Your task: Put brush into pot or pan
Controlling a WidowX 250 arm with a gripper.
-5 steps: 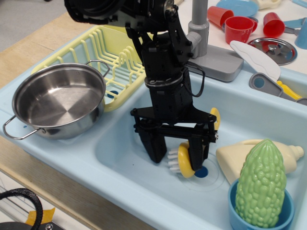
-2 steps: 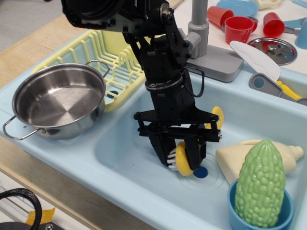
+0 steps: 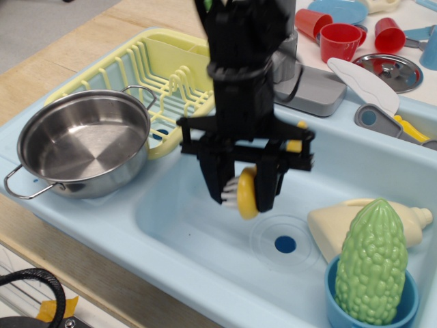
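The yellow brush with white bristles is held between my black gripper's fingers, lifted above the light blue sink basin. Its round head points down and left; the handle end shows at the gripper's right side. The gripper is shut on the brush. The shiny steel pot with two wire loop handles stands to the left on the sink's edge, open side up and nothing inside it. The gripper is to the right of the pot, apart from it.
A yellow dish rack stands behind the pot. A grey faucet base is behind the arm. A green bumpy vegetable in a blue cup and a cream bottle lie at the basin's right. Red cups and a steel lid sit at the back right.
The gripper has risen from the basin floor with the brush in it and shifted a little left. The drain is now uncovered.
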